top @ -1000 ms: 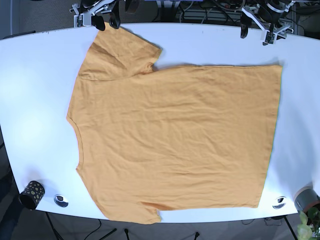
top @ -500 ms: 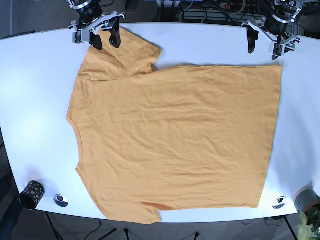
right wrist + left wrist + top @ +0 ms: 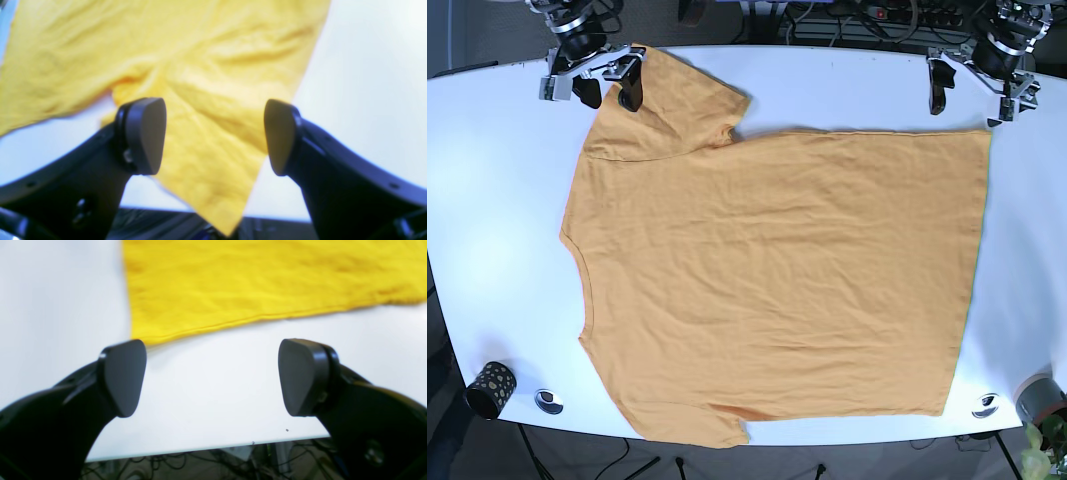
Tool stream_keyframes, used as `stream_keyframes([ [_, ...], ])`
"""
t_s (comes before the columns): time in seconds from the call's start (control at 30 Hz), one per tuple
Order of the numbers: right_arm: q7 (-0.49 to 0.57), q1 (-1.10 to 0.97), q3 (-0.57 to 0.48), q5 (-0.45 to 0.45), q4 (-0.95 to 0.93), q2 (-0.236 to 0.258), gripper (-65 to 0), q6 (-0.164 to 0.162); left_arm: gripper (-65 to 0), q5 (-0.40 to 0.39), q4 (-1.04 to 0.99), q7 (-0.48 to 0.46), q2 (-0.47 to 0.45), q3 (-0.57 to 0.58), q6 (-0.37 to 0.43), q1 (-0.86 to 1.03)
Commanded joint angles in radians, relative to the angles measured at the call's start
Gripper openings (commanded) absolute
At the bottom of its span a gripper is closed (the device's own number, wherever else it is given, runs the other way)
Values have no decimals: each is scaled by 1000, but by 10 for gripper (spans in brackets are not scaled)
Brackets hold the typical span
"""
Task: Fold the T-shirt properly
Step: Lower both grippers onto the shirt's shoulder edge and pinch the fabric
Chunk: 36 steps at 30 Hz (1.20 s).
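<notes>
An orange-yellow T-shirt [image 3: 777, 280] lies spread flat on the white table [image 3: 497, 200], its neck toward the left and its hem toward the right. My right gripper [image 3: 609, 94] hovers open over the far sleeve [image 3: 213, 83], whose cloth shows between the two pads. My left gripper [image 3: 972, 100] stands open just beyond the far hem corner [image 3: 146, 338]. In the left wrist view, the shirt's edge [image 3: 267, 280] lies ahead of the left gripper [image 3: 213, 376], with bare table between its pads. The right gripper [image 3: 213, 136] holds nothing.
A dark speckled cup [image 3: 490, 388] and a small metal disc [image 3: 549, 401] sit at the near left corner. Another disc [image 3: 985, 405] and a grey pot with a plant [image 3: 1042, 400] are at the near right. Cables hang behind the far table edge.
Both arms rose a little and moved outward. The right gripper shifted left over the sleeve, and the left gripper shifted right toward the hem corner. The shirt has not moved.
</notes>
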Motion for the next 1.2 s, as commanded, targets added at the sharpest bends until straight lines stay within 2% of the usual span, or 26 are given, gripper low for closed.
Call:
stream_keyframes([
  [0.0,-13,10,28,37,5,-2,-211,37,-64,-62,17,-10,-18,-16,-3,5],
  [0.1,-108,53,88,71,-29,-5,-211,58,-63,-110,15,7,-40,-33,-3,3],
  [0.17,-165,79,123,106,-61,-6,-212,89,-61,-122,15,23,-49,-35,-3,3],
  [0.3,-215,108,160,141,-130,-6,-212,133,-60,-150,3,55,-47,-39,-3,3],
  [0.53,-243,112,141,138,-182,-8,-212,138,-63,-219,-72,58,-49,-69,-3,3],
  [0.93,-238,114,32,138,-254,-8,-222,138,-64,-217,-85,58,-49,-73,-3,3],
  [1.0,-238,112,14,138,-251,-8,-268,138,-64,-217,-85,58,-49,-73,-3,3],
  [1.07,-238,117,-3,138,-251,-8,-384,138,-64,-217,-86,58,-49,-75,-3,3],
  [1.17,-238,119,-6,138,-251,-8,-515,138,-64,-219,-86,58,-49,-85,-3,3],
])
